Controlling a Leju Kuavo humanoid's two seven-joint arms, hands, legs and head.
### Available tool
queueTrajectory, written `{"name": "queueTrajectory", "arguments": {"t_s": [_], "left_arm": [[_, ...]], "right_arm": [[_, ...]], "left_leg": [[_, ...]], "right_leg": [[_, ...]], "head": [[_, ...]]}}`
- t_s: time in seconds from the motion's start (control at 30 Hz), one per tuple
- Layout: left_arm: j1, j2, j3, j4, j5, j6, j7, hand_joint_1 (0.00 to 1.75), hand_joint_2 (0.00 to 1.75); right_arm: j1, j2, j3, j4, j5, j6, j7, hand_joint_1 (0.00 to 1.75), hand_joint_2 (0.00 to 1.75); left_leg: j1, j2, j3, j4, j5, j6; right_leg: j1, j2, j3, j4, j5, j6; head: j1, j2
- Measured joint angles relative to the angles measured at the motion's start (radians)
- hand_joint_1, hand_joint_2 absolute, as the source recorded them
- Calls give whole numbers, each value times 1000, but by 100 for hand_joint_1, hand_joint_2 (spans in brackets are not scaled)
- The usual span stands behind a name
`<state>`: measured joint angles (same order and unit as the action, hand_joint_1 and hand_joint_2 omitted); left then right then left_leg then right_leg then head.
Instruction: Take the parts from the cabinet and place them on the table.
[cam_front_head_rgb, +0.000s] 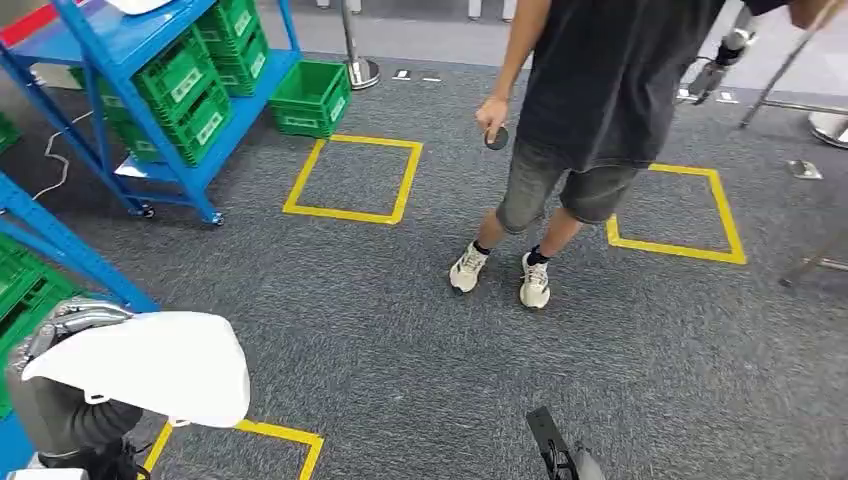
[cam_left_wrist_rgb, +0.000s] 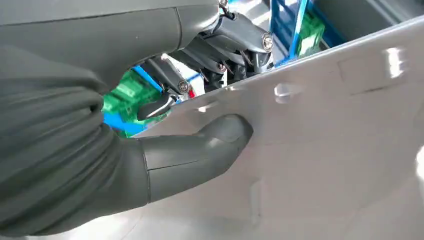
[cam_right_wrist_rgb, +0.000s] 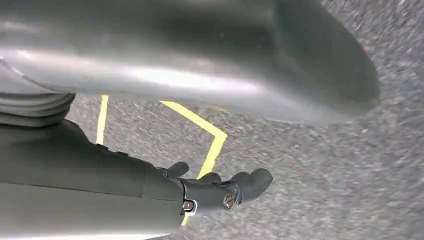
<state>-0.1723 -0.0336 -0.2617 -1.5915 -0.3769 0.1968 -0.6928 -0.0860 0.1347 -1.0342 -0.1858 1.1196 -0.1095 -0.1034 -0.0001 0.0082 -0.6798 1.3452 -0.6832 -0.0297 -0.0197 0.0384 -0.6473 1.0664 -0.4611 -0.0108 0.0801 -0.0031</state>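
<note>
The left hand (cam_front_head_rgb: 70, 330) grasps a white moulded part (cam_front_head_rgb: 150, 365) low at the left of the head view, above the grey carpet (cam_front_head_rgb: 400, 330). The part lies broad and flat over the arm, its pale surface hiding most of the fingers. Blue shelving (cam_front_head_rgb: 150, 110) loaded with green crates (cam_front_head_rgb: 190, 85) stands at the far left, and one more green crate (cam_front_head_rgb: 312, 97) sits on the carpet just beside its corner. Yellow tape squares (cam_front_head_rgb: 355, 180) mark the carpet. A person (cam_front_head_rgb: 590, 110) in a dark shirt and grey shorts stands between two of the squares, holding a small dark round object (cam_front_head_rgb: 497, 138). A dark fingertip of the right hand (cam_front_head_rgb: 548, 435) rises at the lower edge.

In the left wrist view, the thick grey thumb (cam_left_wrist_rgb: 200, 150) presses on the part's (cam_left_wrist_rgb: 325, 140) pale face while the darker fingers (cam_left_wrist_rgb: 170, 82) reach over its edge, so the part is pinched between them. Blue framing and green crates show behind it.

In the right wrist view, the right hand (cam_right_wrist_rgb: 210, 190) hangs over the carpet (cam_right_wrist_rgb: 325, 175) near a yellow tape line (cam_right_wrist_rgb: 212, 145), its fingers loosely curled and carrying nothing.
</note>
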Motion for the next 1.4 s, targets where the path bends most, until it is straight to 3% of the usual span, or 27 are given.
{"name": "queueTrajectory", "arguments": {"t_s": [0.03, 0.1, 0.13, 0.17, 0.23, 0.3, 0.33, 0.37, 0.4, 0.47, 0.5, 0.53, 0.6, 0.63, 0.67, 0.7, 0.8, 0.83, 0.9, 1.0, 1.07, 1.13, 1.17, 1.2, 1.33, 1.37, 1.4], "left_arm": [[-1, 0, 0, 4, 0, 0, 0, 175, 175], [-6, -1, 0, 11, -5, 3, 0, 175, 175], [-10, -1, 0, 12, -6, 4, 0, 175, 175], [-13, -1, 0, 14, -8, 5, 0, 175, 175], [-14, -1, 0, 16, -25, 27, 2, 175, 175], [-20, -4, 0, 16, -31, 47, 4, 175, 175], [-22, -8, 0, 16, -31, 50, 8, 175, 175], [-22, -9, 0, 16, -31, 52, 9, 175, 175], [-23, -10, 0, 15, -31, 55, 9, 175, 175], [-20, -10, 1, 17, -31, 56, 12, 175, 175], [-20, -10, 1, 18, -31, 56, 13, 175, 175], [-20, -10, 1, 18, -30, 56, 17, 175, 175], [-22, -10, 1, 18, -30, 53, 26, 175, 175], [-24, -9, 1, 17, -30, 42, 31, 175, 175], [-25, -8, 0, 15, -29, 31, 32, 175, 175], [-25, -7, 0, 13, -22, 21, 29, 175, 175], [-26, -6, -10, 5, -12, 21, 0, 175, 175], [-27, -6, -13, 2, -8, 23, -3, 175, 175], [-26, -5, -17, -1, 0, 29, -6, 175, 175], [-20, 3, -17, 0, -3, 42, -6, 175, 175], [-19, 5, -17, 0, -3, 44, -6, 175, 175], [-19, 7, -17, -3, 3, 43, -6, 175, 175], [-18, 8, -17, -5, 6, 41, -6, 175, 175], [-18, 10, -17, -6, 8, 39, -6, 175, 175], [-12, 14, -17, -18, 9, 42, -9, 175, 175], [-13, 14, -17, -23, 5, 43, -9, 175, 175], [-11, 13, -18, -26, 1, 45, -10, 175, 175]], "right_arm": [[1, 0, -1, 0, -1, 0, 0, 0, 0], [0, 0, -3, 0, -3, 1, 0, 0, 0], [0, 0, -4, 0, -3, 2, 0, 0, 0], [-2, 3, -4, 0, -3, 3, 0, 0, 0], [-2, 3, -5, 0, -8, 6, 0, 0, 0], [4, 4, -10, 0, -15, 11, 2, 0, 0], [5, 4, -14, 0, -18, 13, 2, 0, 0], [6, 6, -16, 0, -21, 14, 2, 0, 0], [3, 6, -16, 0, -22, 15, 3, 0, 0], [-2, 6, -18, 0, -25, 16, 6, 0, 0], [-2, 6, -20, 0, -27, 17, 11, 0, 0], [0, 6, -23, 0, -30, 19, 15, 0, 0], [1, 6, -27, 0, -34, 27, 18, 0, 0], [-1, 6, -29, 0, -34, 34, 18, 0, 0], [-4, 6, -31, 0, -34, 37, 18, 0, 0], [-5, 8, -31, 0, -34, 39, 18, 0, 0], [-1, 8, -32, 0, -34, 42, 16, 0, 0], [-1, 8, -32, 0, -34, 42, 16, 0, 0], [-4, 9, -34, 0, -37, 42, 13, 0, 0], [-7, 9, -40, 0, -42, 42, 12, 0, 0], [-2, 9, -42, 0, -44, 42, 12, 0, 0], [-2, 10, -44, 0, -45, 42, 11, 0, 0], [-3, 10, -45, 0, -44, 43, 12, 0, 0], [-4, 10, -46, 0, -44, 43, 12, 0, 0], [1, 10, -47, 0, -42, 45, 13, 0, 0], [2, 11, -47, 0, -42, 45, 13, 0, 0], [0, 12, -47, 0, -41, 44, 13, 0, 0]], "left_leg": [[0, -1, 7, -14, 23, 3], [0, -14, 74, -152, 109, 14], [0, -47, 117, -239, 148, 22], [0, -105, 132, -279, 138, 28], [-6, -89, 132, -293, 143, 25], [-9, -66, 139, -300, 151, 38], [4, -48, 145, -313, 163, 46], [1, -38, 147, -321, 167, 51], [-1, -21, 145, -322, 170, 58], [-5, 12, 139, -319, 170, 59], [-5, 28, 137, -316, 169, 59], [-5, 43, 135, -315, 169, 59], [-5, 70, 134, -313, 166, 56], [-5, 83, 135, -310, 163, 52], [-10, 94, 136, -305, 159, 46], [-16, 101, 134, -302, 151, 39], [-16, 129, 149, -312, 149, 26], [-12, 116, 147, -307, 144, 17], [-6, 20, 122, -240, 91, 6], [-2, -2, 25, -33, 1, 0], [1, -3, 28, -49, 39, 1], [7, -23, 99, -200, 132, 3], [11, -64, 133, -277, 161, 4], [13, -120, 140, -304, 145, 6], [6, -73, 143, -309, 160, 35], [10, -54, 144, -316, 167, 44], [8, -43, 143, -319, 171, 50]], "right_leg": [[0, 14, -1, 0, 2, 1], [0, 45, -1, 0, 7, 7], [-1, 58, -1, 0, 9, 10], [-2, 66, -4, 0, 13, 16], [-8, 89, -13, -4, 22, 31], [-8, 115, -14, -16, 33, 50], [-12, 104, -16, -9, 32, 50], [0, 41, -29, 14, 13, 52], [2, 2, -57, 67, -27, 55], [1, -25, -125, 220, -99, 62], [1, -27, -142, 264, -110, 64], [1, -31, -138, 262, -99, 65], [0, -45, -63, 138, -37, 65], [1, -74, -3, 39, -4, 64], [5, -115, 17, -14, -11, 54], [6, -117, 21, -17, 1, 43], [11, -79, 18, -17, 1, 26], [0, -69, 21, -25, 8, 16], [-2, -52, 19, -27, 13, 7], [-1, -12, 13, -26, 15, 3], [-2, 16, 12, -26, 18, 7], [-5, 45, 12, -24, 22, 13], [-7, 58, 11, -24, 24, 17], [-4, 70, 4, -21, 27, 26], [-15, 117, -9, -37, 49, 61], [-15, 82, -15, -20, 41, 57], [-4, 22, -36, 20, 10, 57]], "head": [[0, 0], [0, 0], [0, 0], [2, 0], [1, 0], [1, 0], [1, 0], [4, 0], [9, 0], [9, 0], [8, 0], [9, 0], [8, 0], [9, 0], [8, 0], [7, 0], [5, 0], [5, 0], [2, 0], [1, 0], [1, 0], [1, 0], [1, 0], [0, 0], [0, 0], [0, 0], [7, 0]]}}
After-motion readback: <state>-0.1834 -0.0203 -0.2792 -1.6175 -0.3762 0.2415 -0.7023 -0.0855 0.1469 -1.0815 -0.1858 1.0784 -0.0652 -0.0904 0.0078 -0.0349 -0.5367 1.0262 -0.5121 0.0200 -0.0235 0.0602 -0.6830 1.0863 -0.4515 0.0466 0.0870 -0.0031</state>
